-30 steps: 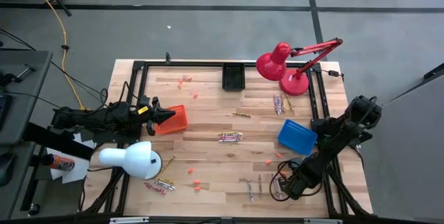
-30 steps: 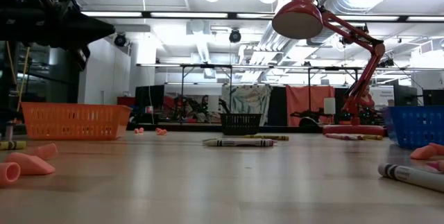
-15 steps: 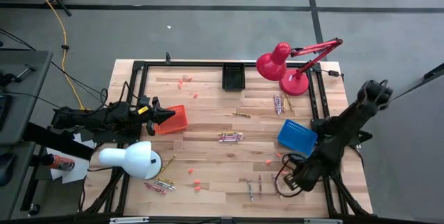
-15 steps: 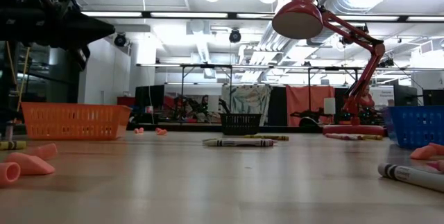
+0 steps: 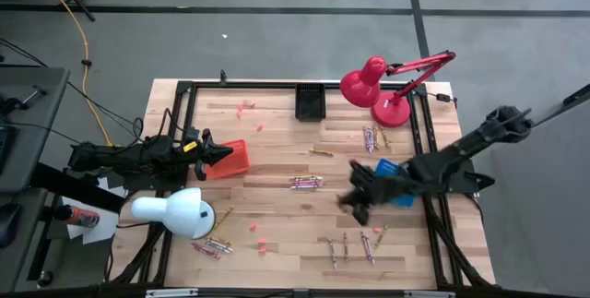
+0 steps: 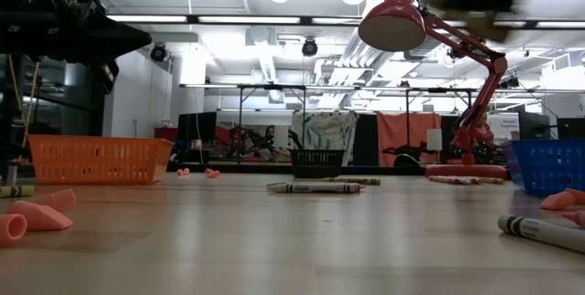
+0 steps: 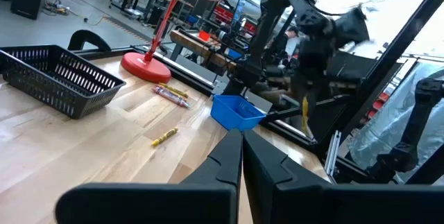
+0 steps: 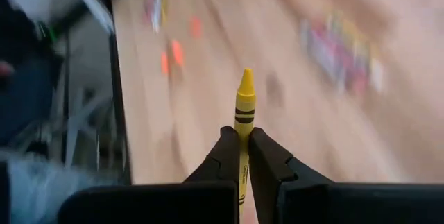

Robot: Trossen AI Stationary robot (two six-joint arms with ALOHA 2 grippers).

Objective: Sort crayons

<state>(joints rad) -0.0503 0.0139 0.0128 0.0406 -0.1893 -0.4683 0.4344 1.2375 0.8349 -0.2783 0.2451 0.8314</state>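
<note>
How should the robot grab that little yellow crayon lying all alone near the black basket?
From straight above, pinching the yellow crayon across its middle, one finger on each long side. It lies flat on the table with bare wood all around, so nothing blocks the fingers, and a thin stick held mid-length probably won't tip.

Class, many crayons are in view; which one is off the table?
The yellow crayon pinched upright in the right tool; every other crayon lies flat on the table.
</note>
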